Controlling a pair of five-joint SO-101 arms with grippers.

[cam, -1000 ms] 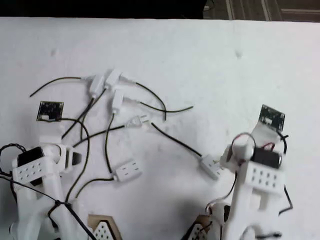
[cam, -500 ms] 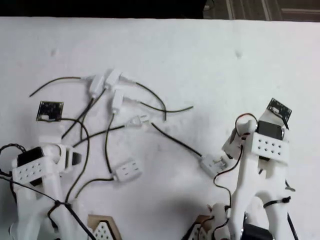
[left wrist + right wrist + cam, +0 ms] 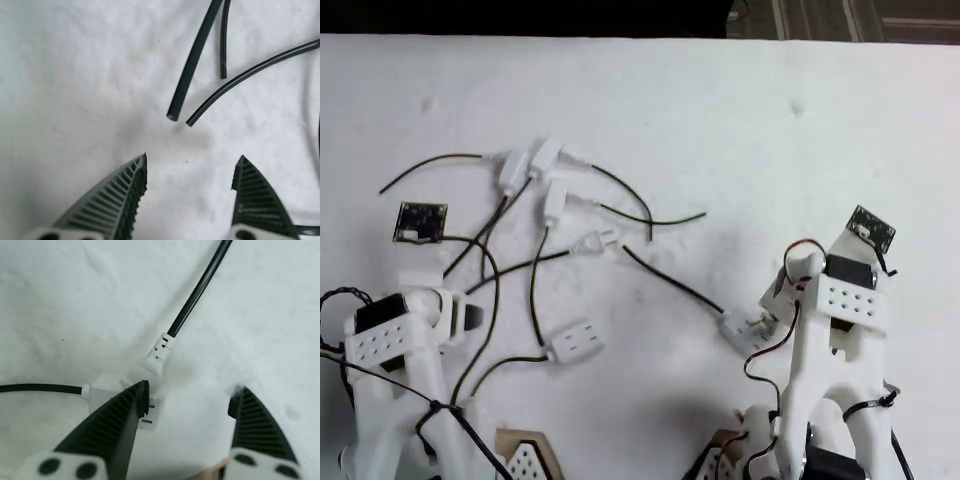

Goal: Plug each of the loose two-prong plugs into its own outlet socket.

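A white worktop (image 3: 720,120) carries a tangle of black cords. At the left, the left pincer (image 3: 192,160) hangs with its fingers apart above bare surface, near cut cord ends (image 3: 176,102). Toward the middle lie a socket block (image 3: 575,341) and, farther back, a loose two-prong plug (image 3: 594,241), apart from each other. At the right, the right pincer (image 3: 192,386) stands spread over a second socket block (image 3: 102,391), which a white plug (image 3: 156,357) touches.
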